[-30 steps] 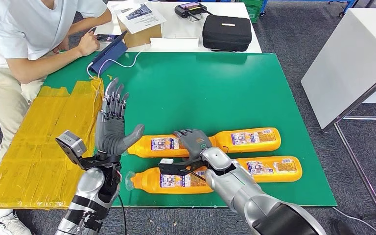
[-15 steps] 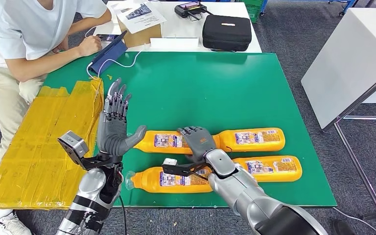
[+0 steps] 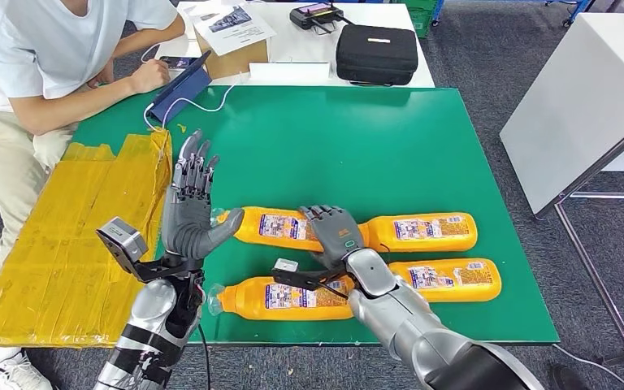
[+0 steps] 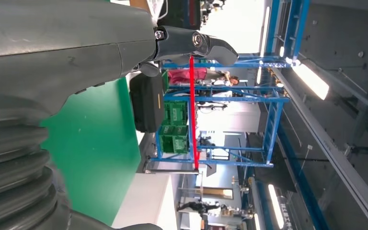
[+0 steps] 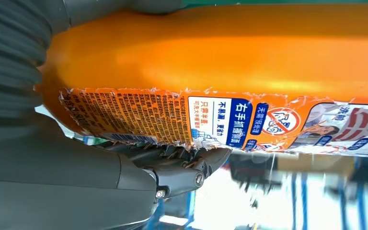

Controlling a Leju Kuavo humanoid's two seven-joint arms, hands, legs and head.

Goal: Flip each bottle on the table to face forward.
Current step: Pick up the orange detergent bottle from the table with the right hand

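Four orange bottles lie on their sides on the green table [image 3: 333, 146]. My right hand [image 3: 331, 234] grips the upper-left bottle [image 3: 272, 227] at its base end, and that bottle is tilted with its cap end raised. In the right wrist view this bottle [image 5: 230, 67] lies against the palm with its printed label showing. The upper-right bottle [image 3: 424, 231], lower-left bottle [image 3: 280, 298] and lower-right bottle [image 3: 452, 279] rest flat. My left hand [image 3: 188, 210] stands upright and open, fingers spread, its thumb just beside the held bottle's cap.
A person sits at the far left with a tablet [image 3: 180, 89]. Yellow taped sheeting [image 3: 73, 236] covers the table's left side. A black case [image 3: 376, 54] and a cardboard box [image 3: 231, 41] lie on the white table behind. A white table [image 3: 585, 97] stands to the right.
My right hand has shifted a little right and away with the upper-left bottle, raising its cap end toward my left thumb. The upper-right bottle has slid slightly right. My left hand has barely moved.
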